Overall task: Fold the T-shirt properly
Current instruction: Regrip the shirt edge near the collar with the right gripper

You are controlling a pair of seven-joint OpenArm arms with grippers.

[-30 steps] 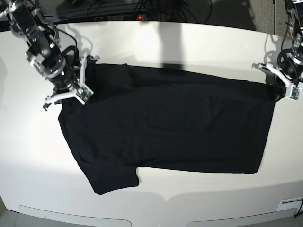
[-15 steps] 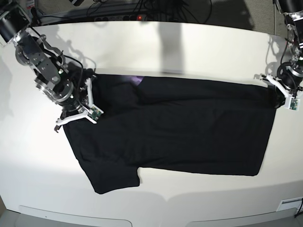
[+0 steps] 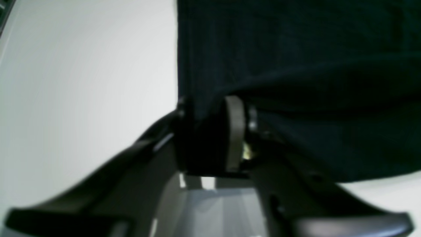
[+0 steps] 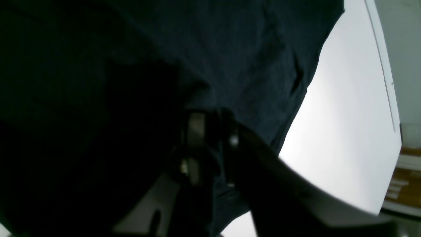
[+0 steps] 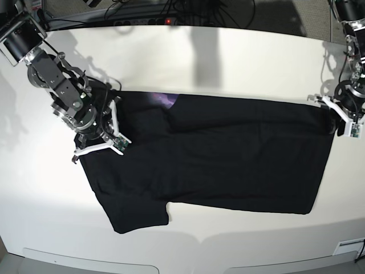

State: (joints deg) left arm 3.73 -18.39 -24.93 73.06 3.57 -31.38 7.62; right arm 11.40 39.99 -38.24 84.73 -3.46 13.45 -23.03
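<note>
The black T-shirt (image 5: 217, 157) lies spread flat on the white table, its long axis running left to right in the base view, with one short sleeve sticking out toward the near left. Along its far edge a strip is turned over, and a small purple patch shows beside that fold near the left end.

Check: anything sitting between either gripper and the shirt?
Nothing visible. The left gripper is at the T-shirt's hem corner and the right gripper at its shoulder edge, both directly on cloth. Only bare table surrounds it.
</note>
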